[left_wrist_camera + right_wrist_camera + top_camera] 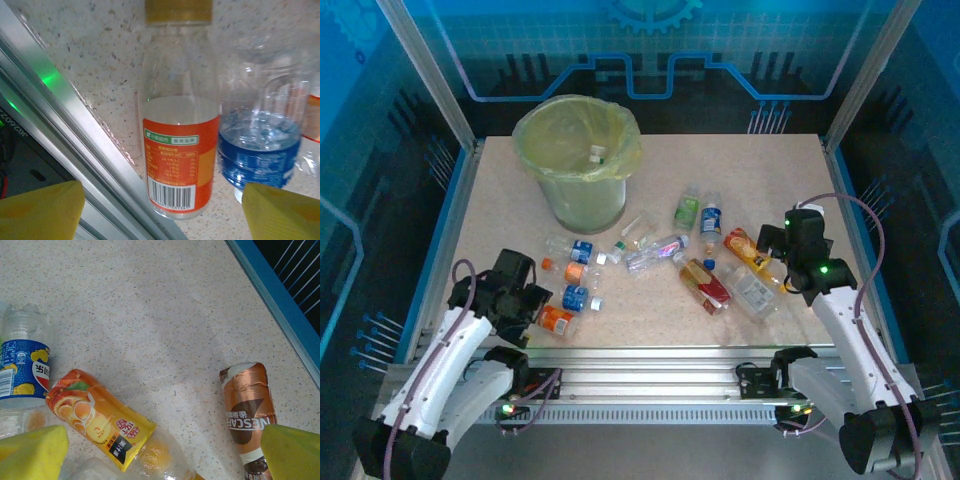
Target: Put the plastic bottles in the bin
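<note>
The top external camera sits high above and behind the arm bases, facing forward and down over the whole speckled table [740, 170] as far as the bin [582, 205] at its far left. The left wrist camera looks down from very close at an orange-labelled bottle [180, 150] beside the aluminium rail [75, 125], a spot at the overhead view's near-left edge. The right wrist camera, a little farther off, faces down on an orange juice bottle [100, 420] near the blue table edge [275, 295], on the overhead view's right side.

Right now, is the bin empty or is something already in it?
Not empty: the top view shows one small pale-capped bottle inside the bag-lined bin. Whether more lie under it, I cannot tell.
</note>
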`<state>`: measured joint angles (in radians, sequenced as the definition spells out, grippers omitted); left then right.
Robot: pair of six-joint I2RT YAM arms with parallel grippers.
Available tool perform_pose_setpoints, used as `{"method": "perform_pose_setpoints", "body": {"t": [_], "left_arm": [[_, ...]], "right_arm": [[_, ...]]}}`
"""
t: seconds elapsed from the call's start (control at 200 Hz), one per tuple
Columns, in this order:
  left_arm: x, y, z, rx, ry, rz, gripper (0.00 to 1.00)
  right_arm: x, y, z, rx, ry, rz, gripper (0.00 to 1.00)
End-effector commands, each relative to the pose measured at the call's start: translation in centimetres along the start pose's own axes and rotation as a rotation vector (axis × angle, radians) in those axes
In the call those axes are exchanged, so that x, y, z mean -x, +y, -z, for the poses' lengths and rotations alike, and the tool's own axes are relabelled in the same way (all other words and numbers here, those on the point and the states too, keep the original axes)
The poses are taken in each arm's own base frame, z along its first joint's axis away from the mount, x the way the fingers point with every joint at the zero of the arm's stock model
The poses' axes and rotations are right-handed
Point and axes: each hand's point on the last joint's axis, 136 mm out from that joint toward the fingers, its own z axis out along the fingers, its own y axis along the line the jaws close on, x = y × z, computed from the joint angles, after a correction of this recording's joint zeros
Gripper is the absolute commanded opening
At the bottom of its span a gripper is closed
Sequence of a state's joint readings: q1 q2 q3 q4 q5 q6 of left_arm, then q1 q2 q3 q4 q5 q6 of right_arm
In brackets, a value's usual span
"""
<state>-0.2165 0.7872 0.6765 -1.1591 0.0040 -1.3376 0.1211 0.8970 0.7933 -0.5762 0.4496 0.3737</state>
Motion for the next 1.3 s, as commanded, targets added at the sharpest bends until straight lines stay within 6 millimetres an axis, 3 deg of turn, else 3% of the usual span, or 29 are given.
{"method": "perform_pose_setpoints", "body": {"t": [0.0, 0.28, 0.845, 1.141, 1.291], "left_arm": [[-1.1, -1.0, -1.1, -0.028, 0.066, 0.014, 0.82], [-1.4, -1.7, -3.6, -0.025, 0.101, 0.012, 0.81], [-0.6, 0.8, -5.6, 0.052, 0.057, 0.034, 0.75], [-0.4, 1.0, -7.2, 0.052, 0.05, 0.055, 0.74], [0.1, 0.8, -7.2, 0.036, 0.023, 0.069, 0.61]], "right_arm": [[1.1, -0.6, 0.6, -0.019, -0.024, -0.017, 1.0], [0.8, -0.7, 0.5, -0.022, -0.014, -0.019, 1.0], [0.4, -1.3, 0.7, -0.04, -0.017, -0.034, 1.0], [0.4, -1.5, 1.1, -0.038, -0.023, -0.037, 1.0], [0.3, -1.6, 1.2, -0.039, -0.023, -0.038, 1.0]]}}
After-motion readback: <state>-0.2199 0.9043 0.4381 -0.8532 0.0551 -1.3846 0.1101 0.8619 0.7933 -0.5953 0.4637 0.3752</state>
